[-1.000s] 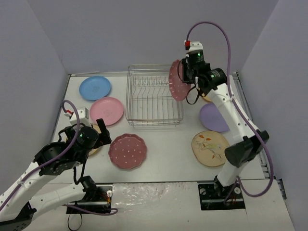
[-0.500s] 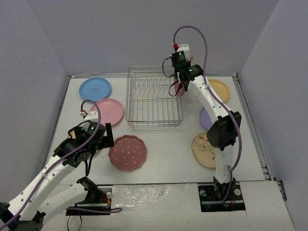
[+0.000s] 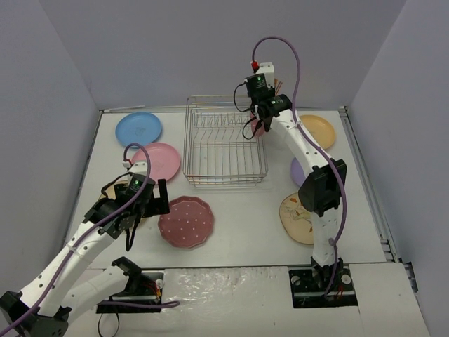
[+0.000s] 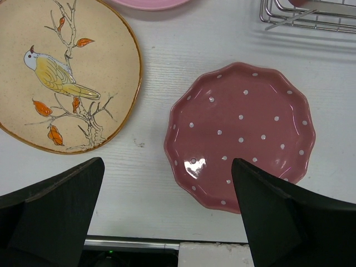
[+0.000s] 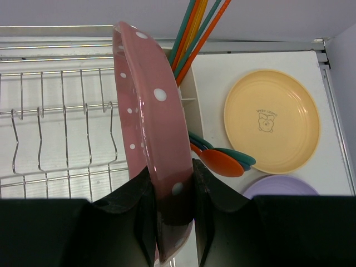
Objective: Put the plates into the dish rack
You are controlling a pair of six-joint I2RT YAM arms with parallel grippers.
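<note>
My right gripper (image 3: 257, 119) is shut on the rim of a scalloped dark-pink dotted plate (image 5: 147, 105). It holds the plate on edge over the right end of the silver wire dish rack (image 3: 224, 147), next to the white utensil cup (image 5: 189, 94); the right wrist view shows the gripper (image 5: 173, 189) and the rack (image 5: 55, 128). My left gripper (image 4: 167, 217) is open and empty above the table. It hangs between a beige bird plate (image 4: 61, 72) and the second dark-pink dotted plate (image 4: 239, 133) (image 3: 186, 220), which lies flat in front of the rack.
A blue plate (image 3: 139, 128) and a pink plate (image 3: 158, 160) lie left of the rack. An orange-yellow plate (image 3: 316, 130), a lavender plate (image 3: 303, 172) and a beige leaf plate (image 3: 298, 217) lie to its right. Coloured utensils (image 5: 219, 161) stick out of the cup.
My right arm has swung the dotted plate left and down to the rack's right end. My left arm has moved down, towards the dotted plate on the table.
</note>
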